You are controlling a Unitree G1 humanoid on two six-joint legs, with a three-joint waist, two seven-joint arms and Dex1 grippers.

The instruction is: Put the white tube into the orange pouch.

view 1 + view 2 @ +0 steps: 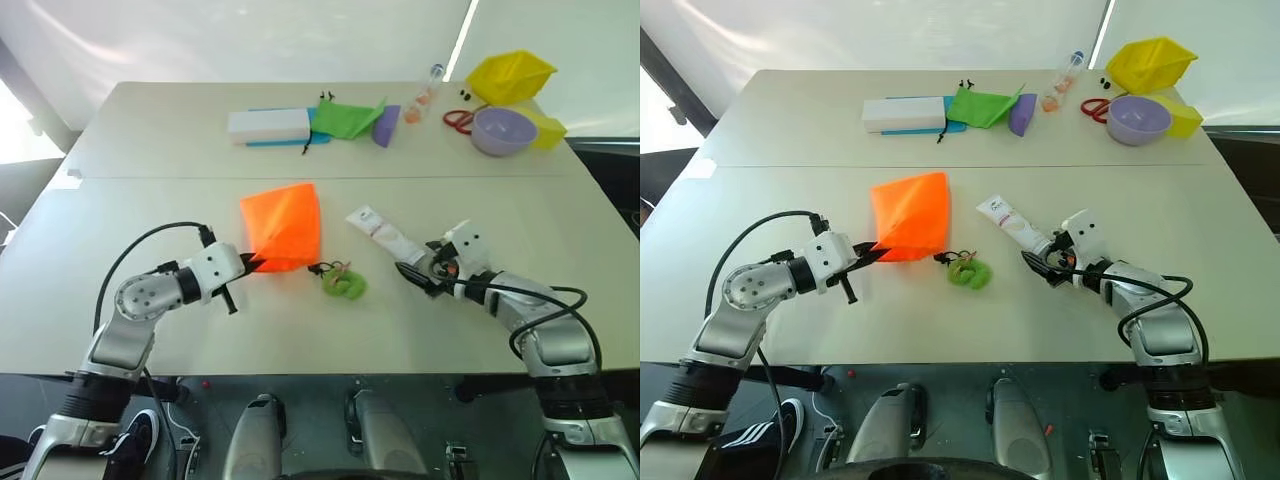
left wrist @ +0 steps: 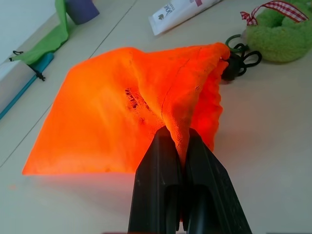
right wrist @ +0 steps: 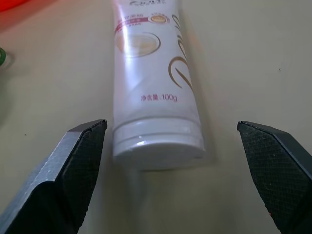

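Approaching the tube (image 3: 155, 87) cap-first: right gripper (image 3: 178, 146) spread wide, nothing in it, one finger either side of the cap end. Tube lies flat on the table (image 1: 150, 150), just right of the pouch (image 1: 284, 225), not touching it. Left gripper (image 2: 178, 146) is clenched on a fold of pouch rim, lifting that edge.

Judgement: close on the tube body above the cap shoulder, where it is widest and firm; keep fingers level with the table so the lower edge does not skid.

Hard to tell: whether the pouch mouth gapes at all; its inside is hidden behind the pinched fabric. The tube's crimped end is cut off in the right wrist view.
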